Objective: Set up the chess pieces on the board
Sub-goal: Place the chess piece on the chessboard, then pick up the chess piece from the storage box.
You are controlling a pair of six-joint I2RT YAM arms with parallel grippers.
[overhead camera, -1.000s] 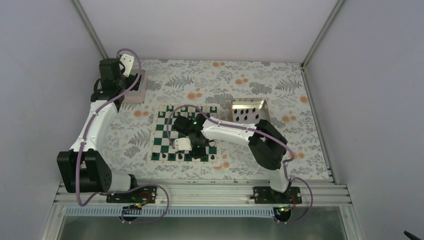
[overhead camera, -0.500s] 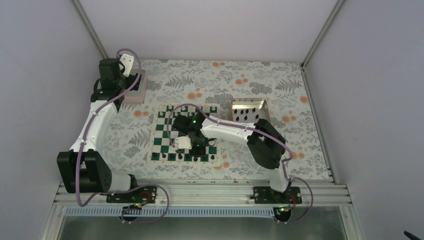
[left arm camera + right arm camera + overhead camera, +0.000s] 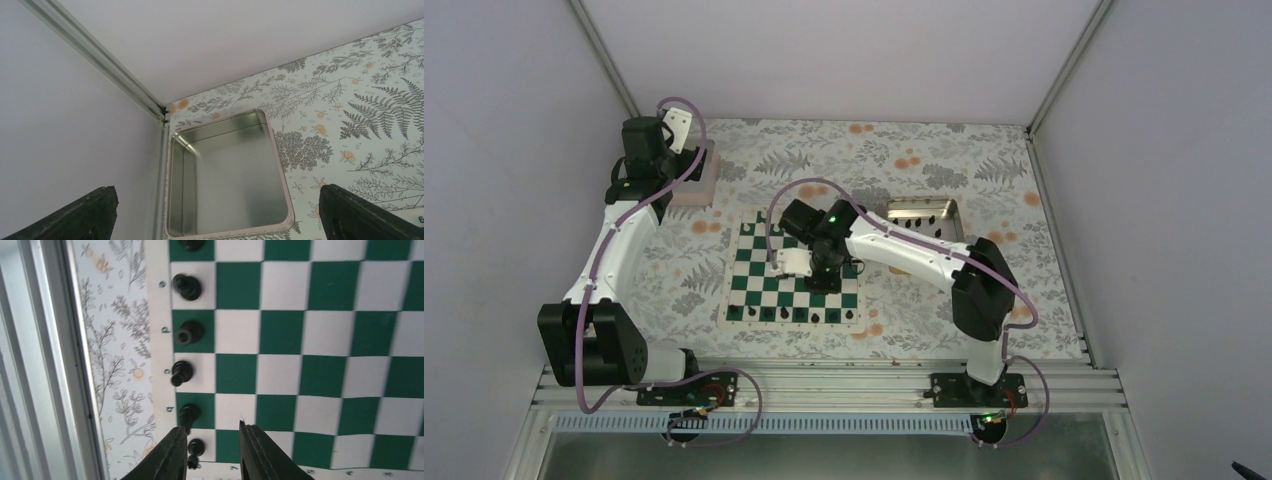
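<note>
The board [image 3: 749,270] lies mid-table, green and white squares with a cream border. Several black chess pieces [image 3: 769,313] stand in a row along its near edge. In the right wrist view they [image 3: 187,333] line the board's [image 3: 325,330] left column. My right gripper [image 3: 824,272] hangs over the middle of the board. In its wrist view it [image 3: 212,432] is open and empty, and its left finger [image 3: 175,455] is just beside a standing piece [image 3: 189,412]. More black pieces [image 3: 914,232] lie in the gold-rimmed tray [image 3: 921,205]. My left gripper [image 3: 664,135] is open and empty.
The pale pinkish tray [image 3: 696,180] sits at the far left under my left gripper; in the left wrist view it [image 3: 277,165] is empty, next to the wall frame [image 3: 160,165]. The gold-rimmed tray stands just right of the board. A floral cloth [image 3: 844,160] covers the table.
My right gripper has drawn back from the board's near row to over the middle of the board, and the arm has risen. The left arm has not moved.
</note>
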